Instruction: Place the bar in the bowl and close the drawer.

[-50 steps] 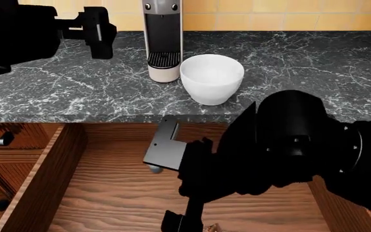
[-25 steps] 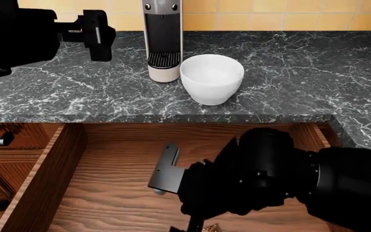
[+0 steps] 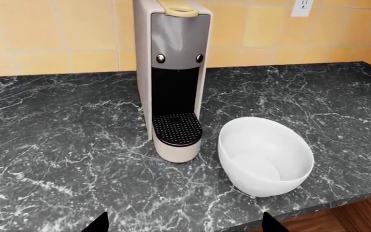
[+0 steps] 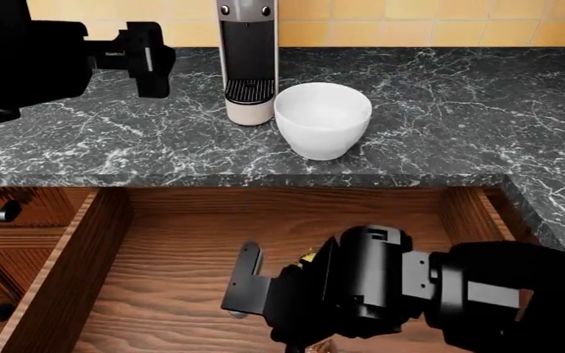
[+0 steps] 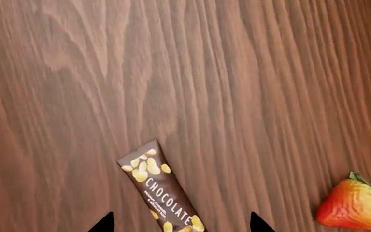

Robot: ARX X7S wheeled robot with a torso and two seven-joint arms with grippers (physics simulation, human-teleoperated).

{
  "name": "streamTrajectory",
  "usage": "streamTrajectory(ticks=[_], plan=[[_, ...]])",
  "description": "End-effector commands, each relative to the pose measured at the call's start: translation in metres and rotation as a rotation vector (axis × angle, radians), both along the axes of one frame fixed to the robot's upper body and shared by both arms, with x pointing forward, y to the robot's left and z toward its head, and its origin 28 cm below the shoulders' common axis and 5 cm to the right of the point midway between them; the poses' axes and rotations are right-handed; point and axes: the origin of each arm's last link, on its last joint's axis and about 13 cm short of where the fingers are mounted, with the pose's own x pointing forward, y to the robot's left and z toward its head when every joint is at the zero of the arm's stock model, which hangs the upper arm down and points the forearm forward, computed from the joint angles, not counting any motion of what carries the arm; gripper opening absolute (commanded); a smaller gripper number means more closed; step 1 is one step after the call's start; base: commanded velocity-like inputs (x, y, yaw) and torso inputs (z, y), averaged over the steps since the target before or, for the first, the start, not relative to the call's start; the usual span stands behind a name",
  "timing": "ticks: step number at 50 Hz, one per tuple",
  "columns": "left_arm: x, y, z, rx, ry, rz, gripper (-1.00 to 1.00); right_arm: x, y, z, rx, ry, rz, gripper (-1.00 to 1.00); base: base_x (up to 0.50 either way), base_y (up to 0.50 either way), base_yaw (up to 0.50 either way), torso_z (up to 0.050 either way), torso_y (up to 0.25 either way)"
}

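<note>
The bar [image 5: 162,195] lies flat on the wooden floor of the open drawer [image 4: 174,272], at the lower middle of the right wrist frame, apart from a strawberry [image 5: 354,205] at lower right. The right pincer [image 5: 180,223] hangs above it, tips spread apart on either side of the bar's lower end, not touching. The bowl [image 4: 323,119] stands on the tabletop [image 4: 115,140] beside the coffee machine [image 4: 247,59]. The left pincer [image 3: 182,223], at the head frame's upper left, is spread apart and holds nothing.

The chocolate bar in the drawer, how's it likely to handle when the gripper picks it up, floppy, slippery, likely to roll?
The bar lies flat and thin on the drawer floor, so it probably won't roll. Its glossy-looking wrapper may be slippery. It looks light.
</note>
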Motion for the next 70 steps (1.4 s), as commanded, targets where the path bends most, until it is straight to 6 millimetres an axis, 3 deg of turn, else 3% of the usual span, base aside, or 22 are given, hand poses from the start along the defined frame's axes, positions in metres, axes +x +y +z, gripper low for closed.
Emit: streamTrajectory(ticks=[1,28,39,60,61,70], plan=[[0.0,0.001,-0.001,-0.003,0.002,0.0,1.0,0.002,0.004,-0.014,-0.004,0.033,0.024,1.0,0.0,0.0,0.0,0.0,0.0],[0.005,0.007,-0.008,-0.011,0.015,0.002,1.0,0.008,0.01,-0.06,-0.027,0.105,0.035,1.0,0.0,0.0,0.0,0.0,0.0],[0.007,0.008,-0.011,-0.014,0.024,0.006,1.0,0.011,0.003,-0.08,-0.103,0.174,0.013,1.0,0.0,0.0,0.0,0.0,0.0],[0.009,0.009,-0.012,-0.018,0.03,0.008,1.0,0.023,-0.006,-0.087,-0.118,0.159,0.023,1.0,0.0,0.0,0.0,0.0,0.0],[0.009,0.009,-0.012,-0.018,0.03,0.008,1.0,0.023,-0.007,-0.088,-0.118,0.161,0.021,-1.0,0.0,0.0,0.0,0.0,0.0],[0.01,0.01,-0.014,-0.019,0.033,0.011,1.0,0.022,-0.006,-0.087,-0.095,0.138,0.035,-1.0,0.0,0.0,0.0,0.0,0.0]])
